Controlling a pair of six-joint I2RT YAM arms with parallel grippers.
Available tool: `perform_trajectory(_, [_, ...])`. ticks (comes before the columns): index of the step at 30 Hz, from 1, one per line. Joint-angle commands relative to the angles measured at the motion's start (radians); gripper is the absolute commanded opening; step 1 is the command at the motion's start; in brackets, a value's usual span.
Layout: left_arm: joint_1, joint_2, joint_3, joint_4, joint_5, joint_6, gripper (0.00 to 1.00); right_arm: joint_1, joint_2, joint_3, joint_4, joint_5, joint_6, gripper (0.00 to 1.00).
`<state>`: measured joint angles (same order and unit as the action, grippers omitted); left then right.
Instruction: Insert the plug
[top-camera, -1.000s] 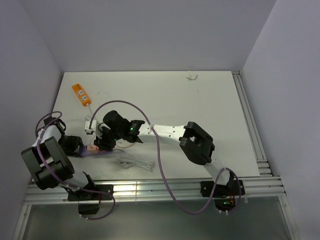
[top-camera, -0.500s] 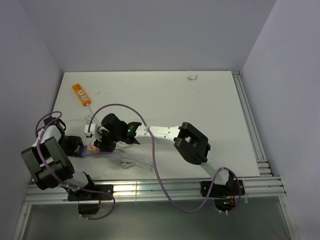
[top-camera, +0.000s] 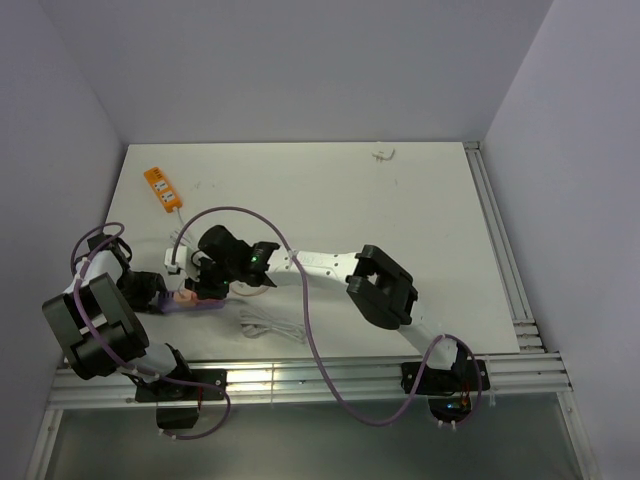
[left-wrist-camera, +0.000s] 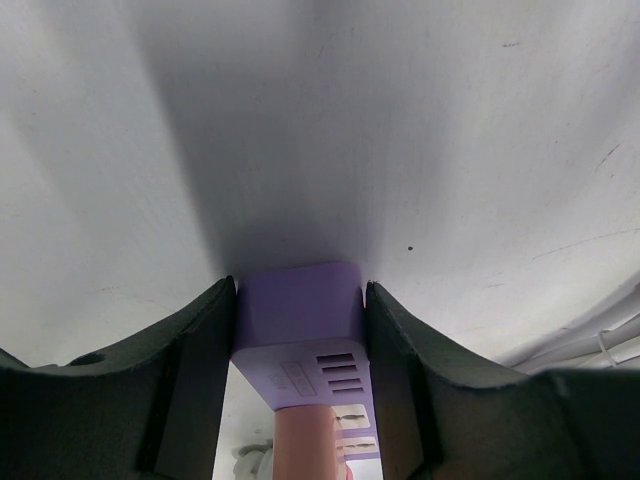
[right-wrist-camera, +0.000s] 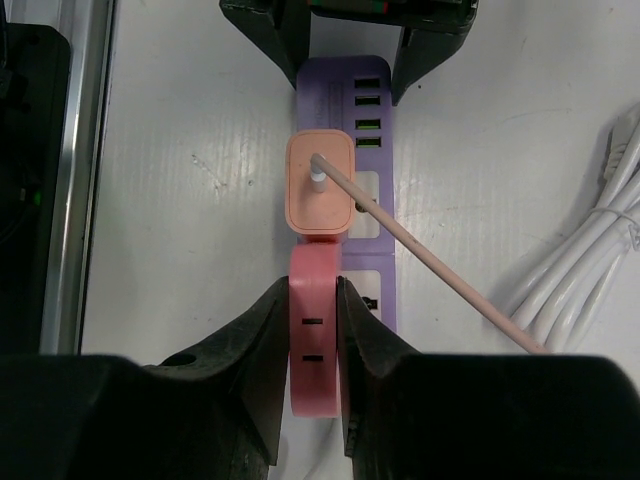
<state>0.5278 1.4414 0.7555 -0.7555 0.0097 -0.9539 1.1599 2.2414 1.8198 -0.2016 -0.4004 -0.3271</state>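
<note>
The salmon-pink plug (right-wrist-camera: 320, 183) sits on the face of the lilac power strip (right-wrist-camera: 372, 215). Its pale-pink cord (right-wrist-camera: 440, 268) runs off to the lower right, and its prongs are hidden. My right gripper (right-wrist-camera: 314, 330) is shut on a darker pink block (right-wrist-camera: 314, 365) with two slots, which butts against the plug's near edge. My left gripper (left-wrist-camera: 300, 310) is shut on the far end of the lilac strip (left-wrist-camera: 298, 305). In the top view both grippers meet at the strip (top-camera: 207, 304) near the table's left front, with the plug (top-camera: 185, 296) between them.
An orange power strip (top-camera: 160, 188) lies at the back left. A coiled white cable (top-camera: 270, 325) lies just right of the strip and also shows in the right wrist view (right-wrist-camera: 590, 245). A small white object (top-camera: 382, 153) sits at the far edge. A metal rail (right-wrist-camera: 85, 150) borders the table's right side.
My right arm has reached a little further left, bringing its wrist closer over the lilac strip. The left arm and the strip have not moved.
</note>
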Motion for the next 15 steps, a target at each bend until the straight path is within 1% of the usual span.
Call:
perform_trajectory(1, [-0.002, 0.005, -0.035, 0.021, 0.001, 0.012, 0.00, 0.020, 0.032, 0.058, -0.002, 0.000, -0.007, 0.20])
perform_trajectory(3, [-0.003, 0.005, -0.036, 0.022, 0.003, 0.012, 0.00, 0.021, 0.034, 0.058, -0.001, -0.002, -0.007, 0.19])
perform_trajectory(4, [-0.003, 0.005, -0.036, 0.024, 0.001, 0.014, 0.00, 0.021, 0.035, 0.062, -0.004, -0.008, -0.009, 0.15])
perform_trajectory(6, [-0.002, 0.007, -0.035, 0.024, 0.003, 0.014, 0.00, 0.023, 0.040, 0.064, -0.010, -0.006, -0.015, 0.13])
perform_trajectory(7, [-0.003, 0.005, -0.035, 0.024, 0.004, 0.014, 0.00, 0.026, 0.041, 0.064, -0.013, -0.003, -0.020, 0.09])
perform_trajectory(9, [-0.002, 0.005, -0.033, 0.022, 0.003, 0.014, 0.00, 0.029, 0.047, 0.062, -0.018, 0.009, -0.029, 0.06])
perform_trajectory(10, [-0.002, 0.004, -0.035, 0.024, 0.003, 0.012, 0.00, 0.032, 0.050, 0.058, -0.019, 0.012, -0.032, 0.00])
perform_trajectory(15, [-0.003, 0.005, -0.036, 0.025, 0.006, 0.014, 0.00, 0.037, 0.046, 0.016, 0.007, 0.020, -0.050, 0.00])
